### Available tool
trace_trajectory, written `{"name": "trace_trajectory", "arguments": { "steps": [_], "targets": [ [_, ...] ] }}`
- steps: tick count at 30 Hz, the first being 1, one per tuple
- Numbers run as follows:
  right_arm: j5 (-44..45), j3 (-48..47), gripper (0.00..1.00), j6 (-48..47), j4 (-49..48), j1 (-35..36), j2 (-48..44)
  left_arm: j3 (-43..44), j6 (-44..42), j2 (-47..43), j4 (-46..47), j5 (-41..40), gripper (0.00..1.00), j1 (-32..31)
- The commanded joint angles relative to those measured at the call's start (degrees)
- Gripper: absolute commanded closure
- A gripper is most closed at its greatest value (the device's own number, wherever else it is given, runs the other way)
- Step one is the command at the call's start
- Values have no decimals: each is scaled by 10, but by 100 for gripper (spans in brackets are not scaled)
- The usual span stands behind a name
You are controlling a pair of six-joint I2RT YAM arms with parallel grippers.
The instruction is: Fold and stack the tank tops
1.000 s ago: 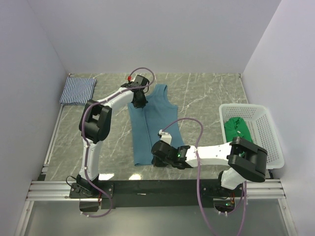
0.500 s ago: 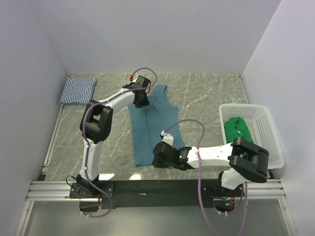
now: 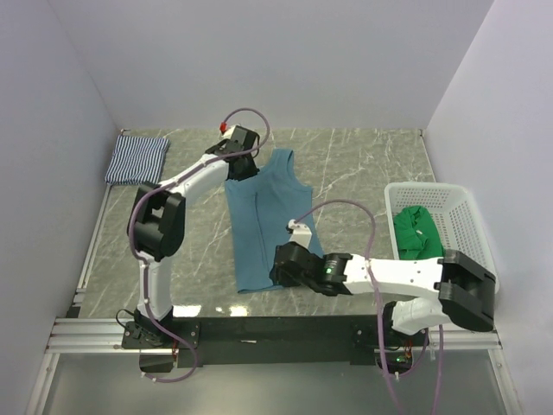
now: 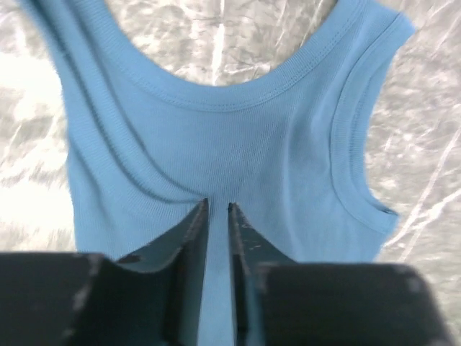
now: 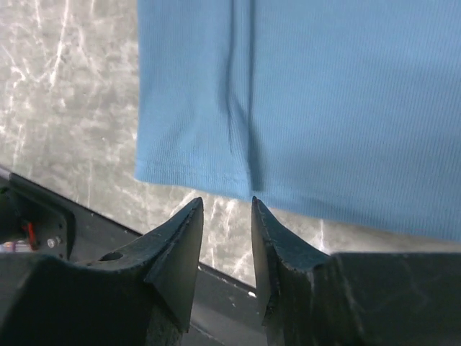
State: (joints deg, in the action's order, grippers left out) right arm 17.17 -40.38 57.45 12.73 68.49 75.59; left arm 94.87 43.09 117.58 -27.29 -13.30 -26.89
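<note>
The teal-blue tank top (image 3: 263, 220) lies flat lengthwise on the marble table, neckline far, with a lengthwise crease. My left gripper (image 3: 240, 164) is at its neckline; in the left wrist view its jaws (image 4: 217, 205) are nearly closed, empty above the fabric (image 4: 288, 144) just below the neckline, with creases running to the tips. My right gripper (image 3: 281, 270) is at the bottom hem; in the right wrist view it (image 5: 227, 204) is open and empty just off the hem (image 5: 216, 180). The striped top (image 3: 136, 158) lies folded at the far left. The green top (image 3: 417, 229) sits in the basket.
The white mesh basket (image 3: 473, 226) stands at the right edge of the table. The black base rail (image 3: 276, 330) runs along the near edge, just below the hem. White walls close in the back and both sides.
My left gripper has shifted slightly toward the far side at the neckline and its elbow has swung left. My right arm has stretched out, its gripper staying at the hem.
</note>
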Motion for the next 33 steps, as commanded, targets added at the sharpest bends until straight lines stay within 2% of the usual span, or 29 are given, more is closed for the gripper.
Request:
{"name": "trace_trajectory", "arguments": {
  "steps": [1,5,8,16,22,28,33],
  "targets": [
    [27,-72,61,-55,26,3,39,-39,38,-47,11,-19,80,4],
    [23,-116,64,-86,29,4,124,-54,34,-28,12,-5,92,4],
    [31,-135,67,-93,34,5,168,-59,19,-8,19,17,94,4],
    [25,-172,69,-84,38,42,256,-64,-13,47,14,50,95,6],
    [-23,-226,70,-63,25,79,322,-57,-30,74,-9,48,95,15],
    [-77,-290,70,-51,-24,89,349,-55,-71,64,-21,59,89,38],
    [-61,-328,69,-60,-25,87,343,-48,-100,20,-24,66,73,50]
  ]
}}
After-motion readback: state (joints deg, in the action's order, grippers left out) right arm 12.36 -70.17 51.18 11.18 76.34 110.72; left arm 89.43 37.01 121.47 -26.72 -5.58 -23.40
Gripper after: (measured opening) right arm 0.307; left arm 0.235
